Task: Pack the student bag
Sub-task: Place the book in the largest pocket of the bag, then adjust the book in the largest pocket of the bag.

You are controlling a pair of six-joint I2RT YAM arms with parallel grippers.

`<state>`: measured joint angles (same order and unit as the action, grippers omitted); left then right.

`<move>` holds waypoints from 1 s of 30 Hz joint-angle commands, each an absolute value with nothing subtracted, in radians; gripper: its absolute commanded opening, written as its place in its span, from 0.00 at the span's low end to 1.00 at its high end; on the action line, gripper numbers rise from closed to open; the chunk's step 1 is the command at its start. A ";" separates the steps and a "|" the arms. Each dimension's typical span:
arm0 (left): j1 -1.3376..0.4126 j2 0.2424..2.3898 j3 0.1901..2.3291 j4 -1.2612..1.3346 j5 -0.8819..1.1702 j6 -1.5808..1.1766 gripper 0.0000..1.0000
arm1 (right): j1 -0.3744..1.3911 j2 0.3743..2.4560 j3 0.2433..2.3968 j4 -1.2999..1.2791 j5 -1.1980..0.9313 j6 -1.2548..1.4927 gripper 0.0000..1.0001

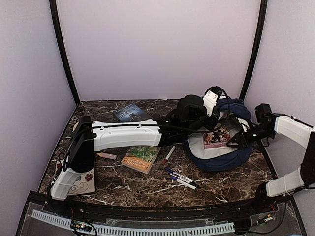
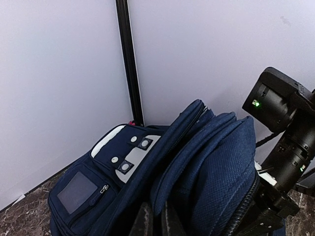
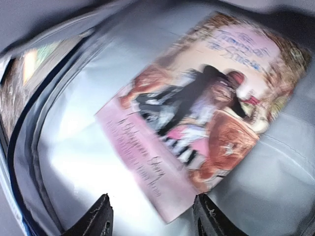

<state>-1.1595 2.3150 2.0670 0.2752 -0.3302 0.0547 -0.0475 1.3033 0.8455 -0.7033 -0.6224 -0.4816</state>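
Your left fingers [image 2: 170,223] pinch the upright navy mesh flap of the student bag [image 2: 206,162] — it lies at 3 o'clock on the marble worktop [image 1: 123,182]. Your right fingers [image 3: 101,219] stand spread over its smooth grey lining (blurred here), with a flat glossy paperback [image 3: 206,108] at 1 o'clock — the bag's walls close around.

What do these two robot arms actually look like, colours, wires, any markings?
Both are slim, with white plastic shells and chunky black joints. The left arm has a thin black cable along its top, and its lowest white shell is plain. The right arm shows small green lights on its black wrist. The right gripper has two dark, blunt fingers.
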 commanded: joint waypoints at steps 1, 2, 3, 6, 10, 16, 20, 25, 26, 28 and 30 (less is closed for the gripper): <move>-1.154 2.198 2.053 0.360 -0.327 0.019 0.00 | -0.042 1.218 0.792 -0.735 -0.618 -0.737 0.53; -1.154 2.197 2.053 0.360 -0.323 0.011 0.00 | -0.041 1.216 0.788 -0.725 -0.587 -0.752 0.52; -1.154 2.195 2.051 0.357 -0.317 -0.002 0.00 | -0.039 1.217 0.783 -0.710 -0.555 -0.761 0.52; -1.154 2.186 2.051 0.349 -0.270 -0.029 0.00 | -0.037 1.229 0.785 -0.674 -0.498 -0.802 0.50; -1.154 2.179 2.050 0.334 -0.237 -0.052 0.00 | -0.021 1.256 0.796 -0.602 -0.453 -0.810 0.54; -1.153 2.178 2.047 0.313 -0.218 -0.078 0.00 | 0.046 1.311 0.801 -0.584 -0.413 -0.892 0.64; -1.154 2.178 2.041 0.319 -0.212 -0.099 0.00 | 0.066 1.332 0.765 -0.566 -0.380 -0.959 0.66; -1.154 2.177 2.030 0.311 -0.239 -0.087 0.00 | 0.069 1.317 0.735 -0.576 -0.363 -1.046 0.61; -1.153 2.176 2.024 0.310 -0.256 -0.078 0.00 | 0.069 1.302 0.732 -0.596 -0.366 -1.061 0.60; -1.152 2.173 2.013 0.312 -0.279 -0.066 0.00 | 0.069 1.253 0.720 -0.627 -0.361 -1.095 0.60; -1.151 2.171 2.009 0.313 -0.275 -0.059 0.00 | 0.069 1.212 0.700 -0.629 -0.337 -1.117 0.61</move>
